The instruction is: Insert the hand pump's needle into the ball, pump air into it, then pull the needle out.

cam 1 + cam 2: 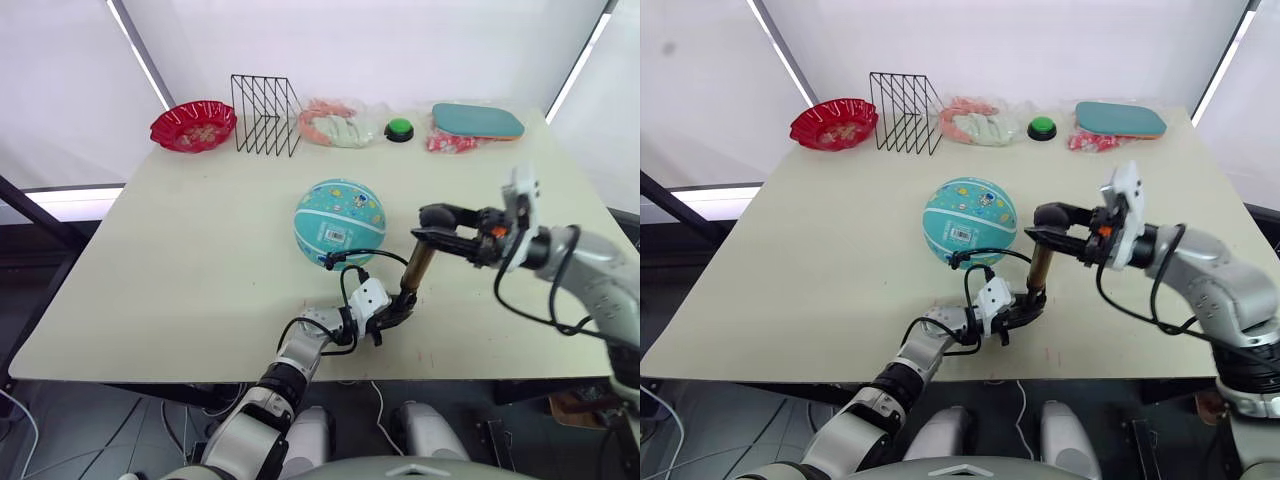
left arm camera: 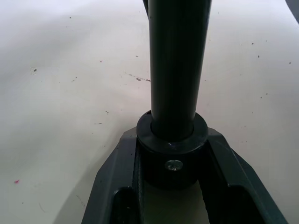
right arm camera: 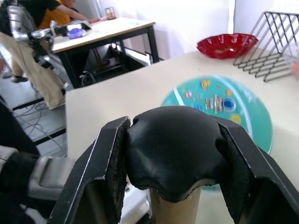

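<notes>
The teal ball [image 1: 340,222] rests mid-table, its barcode sticker facing me. Just to its right the bronze hand pump [image 1: 418,268] stands nearly upright on the table. My left gripper [image 1: 395,315] is shut on the pump's black bottom cap [image 2: 172,144], one finger [image 2: 117,179] on each side. My right gripper [image 1: 432,226] is shut on the black top cap [image 3: 173,144], above and right of the ball [image 3: 219,105]. The thin black hose [image 1: 350,262] loops from the pump's base to the ball's lower front. The needle itself is too small to make out there.
Along the table's far edge stand a red bowl [image 1: 193,125], a black wire rack [image 1: 265,115], a bag of pink and white items [image 1: 335,125], a green button [image 1: 399,129] and a flat teal pad [image 1: 477,120]. Another table with a person [image 3: 28,60] stands off my left.
</notes>
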Available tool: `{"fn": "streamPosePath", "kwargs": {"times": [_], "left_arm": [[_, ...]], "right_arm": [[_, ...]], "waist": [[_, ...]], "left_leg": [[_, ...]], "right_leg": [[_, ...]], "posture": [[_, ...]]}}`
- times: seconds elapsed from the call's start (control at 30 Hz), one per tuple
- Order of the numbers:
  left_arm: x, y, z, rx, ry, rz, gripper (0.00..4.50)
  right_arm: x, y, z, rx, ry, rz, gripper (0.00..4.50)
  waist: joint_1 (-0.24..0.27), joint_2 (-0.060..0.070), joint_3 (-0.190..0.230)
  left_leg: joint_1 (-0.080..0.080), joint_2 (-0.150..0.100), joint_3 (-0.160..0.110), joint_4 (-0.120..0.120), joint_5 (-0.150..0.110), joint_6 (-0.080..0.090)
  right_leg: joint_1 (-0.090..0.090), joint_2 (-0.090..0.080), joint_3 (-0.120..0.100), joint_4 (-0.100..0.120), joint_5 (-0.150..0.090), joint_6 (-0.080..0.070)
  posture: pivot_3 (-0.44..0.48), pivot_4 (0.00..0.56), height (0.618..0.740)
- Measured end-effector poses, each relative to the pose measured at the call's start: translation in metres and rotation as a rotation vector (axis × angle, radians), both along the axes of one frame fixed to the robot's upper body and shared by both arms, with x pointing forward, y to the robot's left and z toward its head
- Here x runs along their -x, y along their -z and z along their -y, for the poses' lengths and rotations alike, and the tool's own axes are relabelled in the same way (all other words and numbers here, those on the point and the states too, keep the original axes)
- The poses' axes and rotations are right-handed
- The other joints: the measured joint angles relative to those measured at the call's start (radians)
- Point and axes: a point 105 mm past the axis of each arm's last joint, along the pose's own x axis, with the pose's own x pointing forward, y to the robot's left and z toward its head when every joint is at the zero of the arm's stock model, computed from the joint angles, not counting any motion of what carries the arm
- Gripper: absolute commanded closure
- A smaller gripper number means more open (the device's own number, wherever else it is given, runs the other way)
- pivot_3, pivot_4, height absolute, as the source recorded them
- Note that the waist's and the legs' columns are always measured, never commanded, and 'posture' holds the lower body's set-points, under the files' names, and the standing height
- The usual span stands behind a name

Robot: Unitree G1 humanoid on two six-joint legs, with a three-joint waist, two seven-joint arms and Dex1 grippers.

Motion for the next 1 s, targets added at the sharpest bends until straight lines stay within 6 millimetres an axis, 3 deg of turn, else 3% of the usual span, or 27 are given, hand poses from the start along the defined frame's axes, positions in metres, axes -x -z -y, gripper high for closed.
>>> {"fn": "streamPosePath", "kwargs": {"times": [0.2,0.33,0.63,0.8,1.0], "left_arm": [[0.001,0.001,-0.001,-0.004,-0.003,-0.010,3.45],[0.000,0.001,0.000,-0.003,-0.004,-0.013,3.45],[0.000,-0.010,0.005,0.030,0.028,0.016,3.45],[0.000,-0.014,0.009,0.045,0.037,0.028,3.45],[0.000,-0.014,0.012,0.047,0.042,0.031,3.45]], "right_arm": [[-0.001,0.036,-0.014,0.033,-0.005,-0.023,2.47],[-0.001,0.035,-0.016,0.044,-0.007,-0.002,2.47],[0.006,0.000,0.008,0.072,0.026,-0.099,2.47],[0.010,-0.056,0.018,0.029,0.009,-0.039,2.47],[0.012,-0.093,0.024,-0.009,-0.004,-0.003,2.47]], "waist": [[0.000,-0.002,-0.003],[0.000,-0.003,-0.004],[0.011,0.001,0.012],[0.027,-0.003,0.022],[0.033,-0.004,0.026]], "left_leg": [[0.004,0.000,0.001,-0.001,0.000,0.000],[0.004,0.000,0.001,-0.001,0.000,0.000],[-0.011,-0.003,-0.001,0.002,0.000,0.000],[-0.015,-0.005,-0.002,0.003,0.000,0.000],[-0.015,-0.004,-0.002,0.003,0.000,0.000]], "right_leg": [[0.002,0.000,0.001,0.000,0.000,0.000],[0.002,0.000,0.001,0.000,0.000,0.000],[-0.009,-0.002,0.000,-0.001,0.000,0.000],[-0.011,-0.004,0.000,-0.002,0.002,0.002],[-0.011,-0.004,0.000,-0.002,0.002,0.002]], "posture": [[0.000,0.150,0.740],[0.000,0.150,0.740],[0.000,0.150,0.740],[0.000,0.150,0.740],[0.000,0.150,0.740]]}}
